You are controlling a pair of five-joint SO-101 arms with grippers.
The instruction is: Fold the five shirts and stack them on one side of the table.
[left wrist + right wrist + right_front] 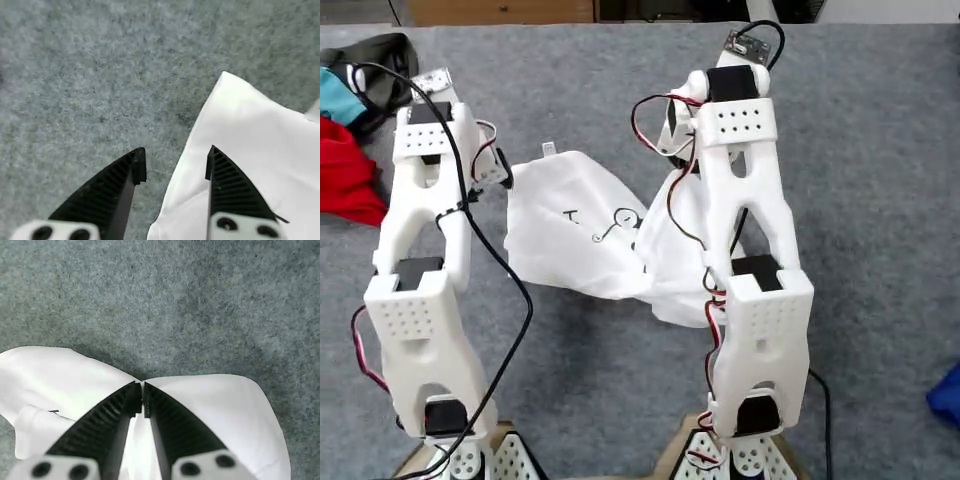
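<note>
Fabric of the white shirt (570, 230) is pinched by clenched right fingers (112, 417); released left fingers (112, 187) should be closed on its edge, then both lifted evenly.

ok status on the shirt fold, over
Left claw open, straddling edge of white shirt. Right claw shut on it, fabric bunched. Red garment heaped far left, clear of both.

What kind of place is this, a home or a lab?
Probably a robotics lab bench: two white robot arms mounted at a grey felt-covered table, with a white shirt and spare clothes laid out.
</note>
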